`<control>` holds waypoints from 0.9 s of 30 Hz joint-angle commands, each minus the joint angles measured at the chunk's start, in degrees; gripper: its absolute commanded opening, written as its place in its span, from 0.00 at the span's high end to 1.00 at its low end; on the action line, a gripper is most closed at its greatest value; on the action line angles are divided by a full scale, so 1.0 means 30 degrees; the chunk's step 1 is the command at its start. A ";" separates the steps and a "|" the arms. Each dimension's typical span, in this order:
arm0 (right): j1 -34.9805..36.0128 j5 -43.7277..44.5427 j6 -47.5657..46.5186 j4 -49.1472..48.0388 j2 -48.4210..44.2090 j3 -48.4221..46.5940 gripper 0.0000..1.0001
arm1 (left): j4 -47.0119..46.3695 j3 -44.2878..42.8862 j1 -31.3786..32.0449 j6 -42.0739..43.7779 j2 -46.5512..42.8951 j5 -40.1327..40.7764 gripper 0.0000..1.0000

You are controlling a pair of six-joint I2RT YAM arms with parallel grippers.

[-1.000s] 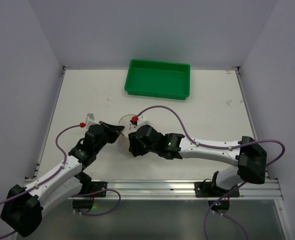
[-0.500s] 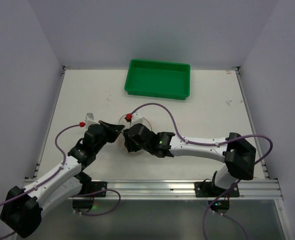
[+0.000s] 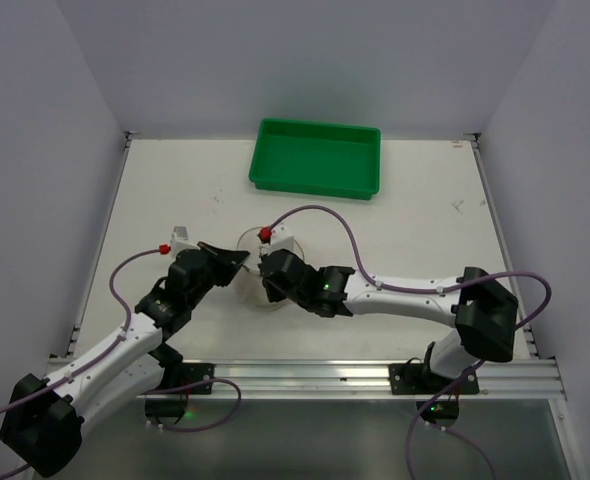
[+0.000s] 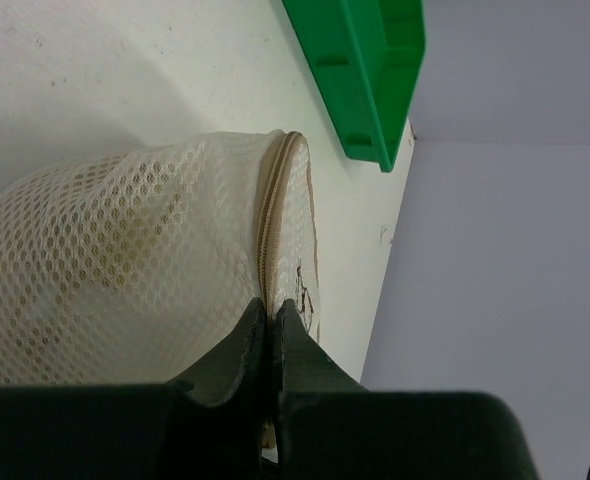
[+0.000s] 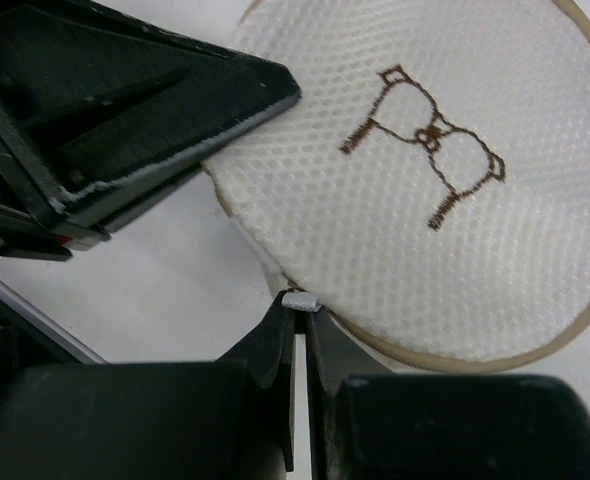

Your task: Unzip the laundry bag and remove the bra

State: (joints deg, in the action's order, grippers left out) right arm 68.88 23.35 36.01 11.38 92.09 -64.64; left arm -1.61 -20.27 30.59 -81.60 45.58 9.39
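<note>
You have the laundry bag point(image 3: 252, 243) lying on the table point(image 3: 175, 190) on the near side of the green tray point(image 3: 315, 160), well apart from it and below the tray's left half. Your left gripper point(image 4: 272, 318) has its fingers pressed almost together, pinching the tan zipper seam point(image 4: 267, 215) at the mesh rim. Your right gripper point(image 5: 298, 306) is closed just as tight on a small pale tab point(image 5: 299, 299) at the bag's edge farthest from the tray; whether that is the zipper pull, you cannot tell. The bag's round face shows a brown stitched bra outline point(image 5: 425, 140).
</note>
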 commanded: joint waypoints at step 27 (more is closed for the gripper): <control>-0.2746 -0.5470 -0.1641 -0.2295 -0.5155 0.3679 1.00 | 0.1081 -1.1639 -0.4308 1.3228 1.0939 -0.9233 0.00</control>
State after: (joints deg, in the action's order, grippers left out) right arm 59.05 8.19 27.81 7.75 74.02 -48.49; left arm -1.13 -51.29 18.28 -43.64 79.50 -19.75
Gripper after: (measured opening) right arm 0.026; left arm 0.946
